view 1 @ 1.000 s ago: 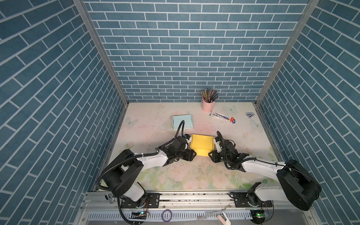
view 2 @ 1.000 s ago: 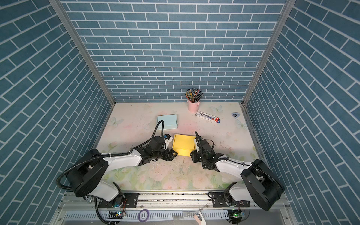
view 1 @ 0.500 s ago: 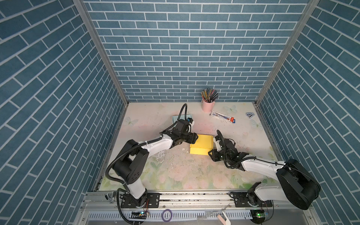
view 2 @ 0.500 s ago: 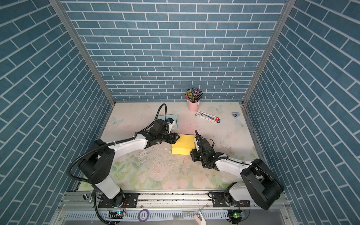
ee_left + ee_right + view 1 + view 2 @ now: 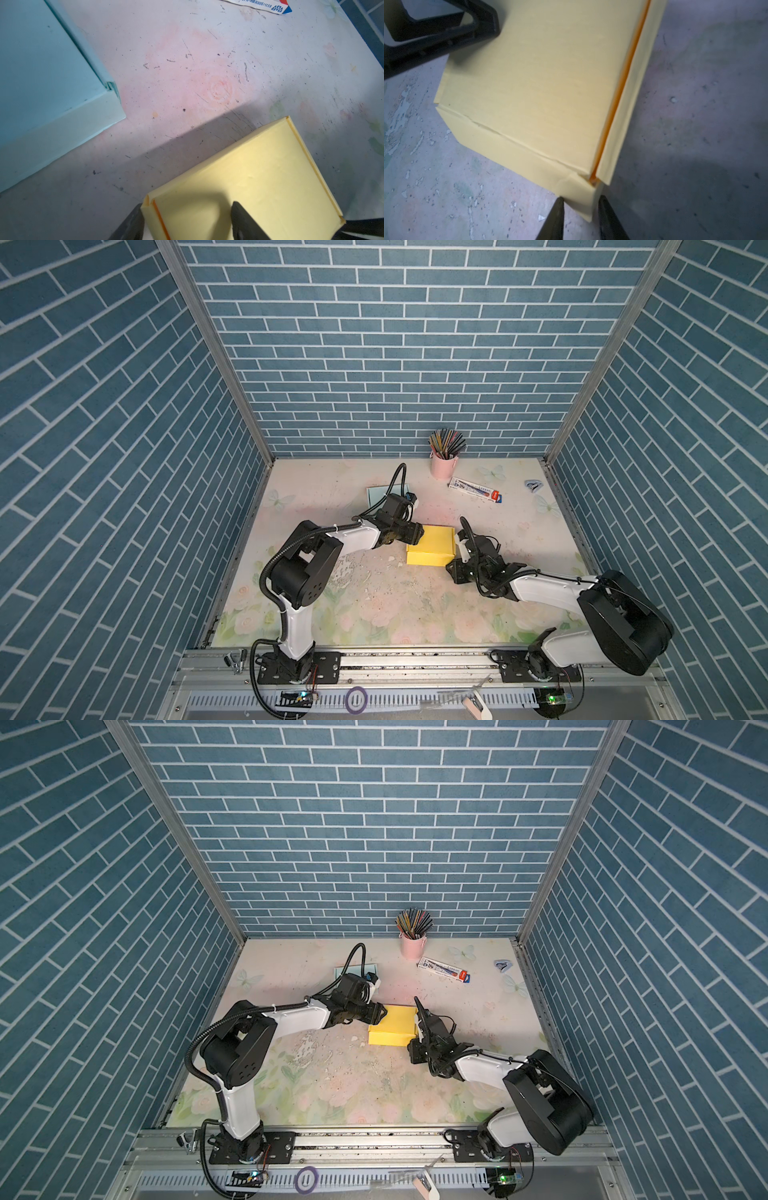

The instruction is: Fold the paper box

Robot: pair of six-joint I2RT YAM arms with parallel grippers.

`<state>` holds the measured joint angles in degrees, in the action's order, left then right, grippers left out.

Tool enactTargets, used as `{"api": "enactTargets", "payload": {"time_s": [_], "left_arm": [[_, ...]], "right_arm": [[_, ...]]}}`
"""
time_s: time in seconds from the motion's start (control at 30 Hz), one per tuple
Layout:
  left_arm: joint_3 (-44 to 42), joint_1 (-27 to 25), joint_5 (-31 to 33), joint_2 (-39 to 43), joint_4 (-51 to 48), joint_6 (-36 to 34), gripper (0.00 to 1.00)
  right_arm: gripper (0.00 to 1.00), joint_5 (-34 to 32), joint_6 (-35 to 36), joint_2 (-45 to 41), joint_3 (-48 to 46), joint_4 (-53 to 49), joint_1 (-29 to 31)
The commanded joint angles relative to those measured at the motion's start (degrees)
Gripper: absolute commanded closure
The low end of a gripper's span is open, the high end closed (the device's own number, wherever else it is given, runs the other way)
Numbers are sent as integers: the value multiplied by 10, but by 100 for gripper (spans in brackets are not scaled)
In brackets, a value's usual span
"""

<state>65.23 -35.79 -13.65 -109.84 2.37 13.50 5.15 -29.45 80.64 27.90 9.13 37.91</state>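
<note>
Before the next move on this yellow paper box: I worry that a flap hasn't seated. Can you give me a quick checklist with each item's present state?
1. Top of the paper box folded down: ok.
2. Its side seam shut: not ok, an orange gap shows along it.
3. Its front edge flush: not ok, a slit and a crumpled corner show.
4. Jaws of the right gripper flank the near corner; pinching it: cannot tell.
5. Jaws of the left gripper apart, straddling the far corner, one over the top: ok.
6. The blue box apart from the paper box: ok.
</note>
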Motion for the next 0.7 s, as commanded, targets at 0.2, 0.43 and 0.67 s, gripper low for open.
{"api": "enactTargets", "payload": {"time_s": [0.2, 0.43, 0.67], "left_arm": [[-21, 0, -19, -26, -17, -14, 37], [-42, 0, -27, -11, -11, -6, 37], [-58, 0, -38, 11, -9, 13, 37]], "right_arm": [[75, -49, 25, 54, 47, 6, -30], [69, -71, 11, 38, 30, 11, -32], [61, -76, -5, -40, -7, -10, -38]]}}
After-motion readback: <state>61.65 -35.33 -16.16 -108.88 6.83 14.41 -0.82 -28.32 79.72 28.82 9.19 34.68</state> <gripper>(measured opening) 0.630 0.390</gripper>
